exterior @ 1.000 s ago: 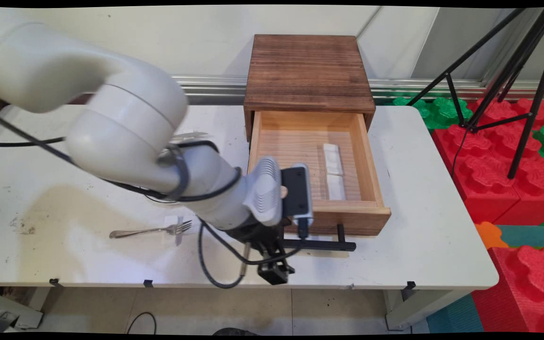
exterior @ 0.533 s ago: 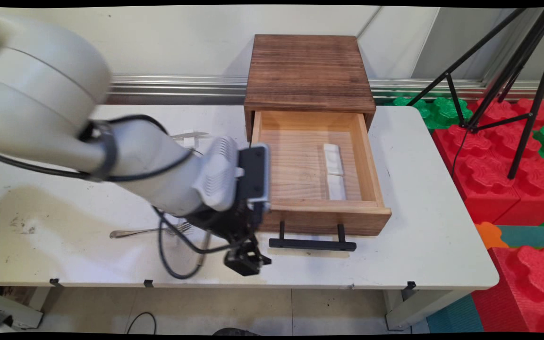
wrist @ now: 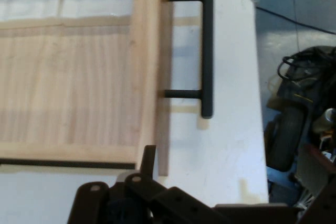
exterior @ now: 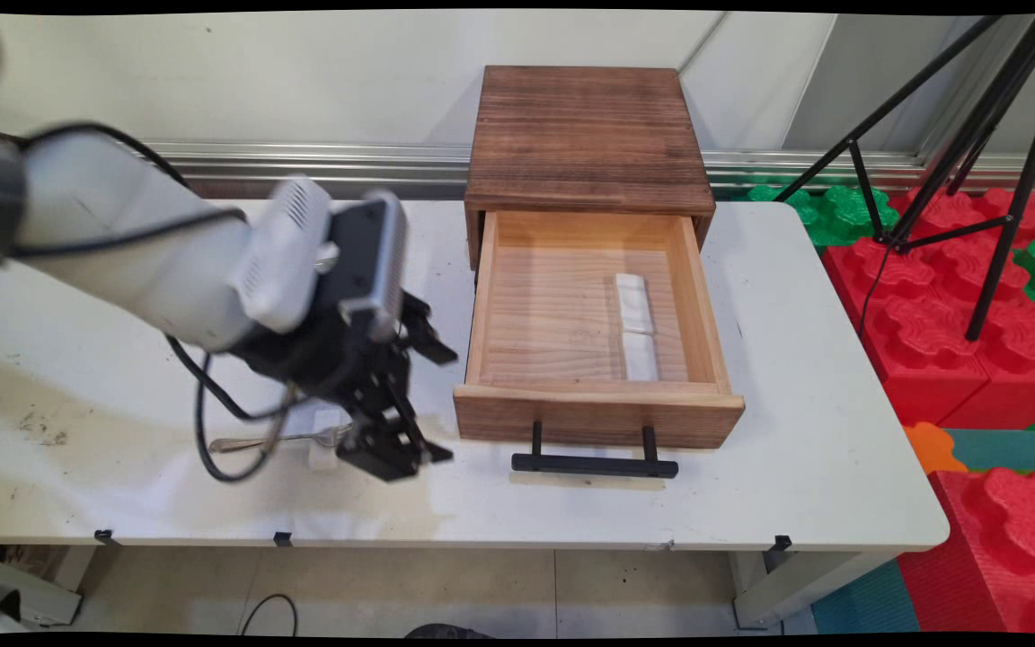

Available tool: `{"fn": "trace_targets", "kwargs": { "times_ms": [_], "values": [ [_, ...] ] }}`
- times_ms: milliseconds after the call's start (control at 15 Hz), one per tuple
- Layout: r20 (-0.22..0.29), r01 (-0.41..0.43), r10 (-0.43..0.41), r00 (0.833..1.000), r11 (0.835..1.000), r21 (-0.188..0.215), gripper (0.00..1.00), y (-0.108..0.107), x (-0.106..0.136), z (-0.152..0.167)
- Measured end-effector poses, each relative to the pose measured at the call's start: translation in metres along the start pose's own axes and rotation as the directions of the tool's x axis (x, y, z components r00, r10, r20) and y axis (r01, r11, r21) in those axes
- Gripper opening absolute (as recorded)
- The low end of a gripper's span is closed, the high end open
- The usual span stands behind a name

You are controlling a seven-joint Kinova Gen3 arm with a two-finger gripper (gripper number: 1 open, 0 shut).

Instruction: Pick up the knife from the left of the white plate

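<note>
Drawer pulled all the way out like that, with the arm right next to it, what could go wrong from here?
The drawer juts toward the table's near edge, so a swing of the gripper could knock its left wall or black handle. The fork lies under the hanging cable, which might snag and drag it.

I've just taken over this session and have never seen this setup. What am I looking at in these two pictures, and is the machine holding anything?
The machine is a white robot arm ending in a black two-finger hand. The main view comes from a fixed camera looking down across a white table. The hand view comes from a camera on the hand itself, so it is turned differently. On the table stands a wooden box with its drawer pulled open. The drawer has a black handle in front and a white strip inside. A fork lies left of the drawer, partly behind the hand. The hand is open, holds nothing, and hangs just left of the drawer's front corner.
</note>
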Motion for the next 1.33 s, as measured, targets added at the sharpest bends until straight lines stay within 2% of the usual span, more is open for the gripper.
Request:
{"fn": "trace_targets", "kwargs": {
  "times_ms": [267, 600, 933, 1333],
  "values": [
    [-0.010, 0.006, -0.006, 1.000, 1.000, 0.012, 1.00, -0.021, -0.012, -0.025],
    [0.011, 0.014, -0.014, 1.000, 0.999, 0.035, 1.00, -0.064, -0.031, -0.051],
    [0.067, 0.041, -0.046, 0.997, 0.996, 0.081, 1.00, -0.132, -0.058, -0.061],
    [0.160, 0.048, -0.071, 0.985, 0.989, 0.138, 1.00, -0.211, -0.089, -0.048]
  ]
}}
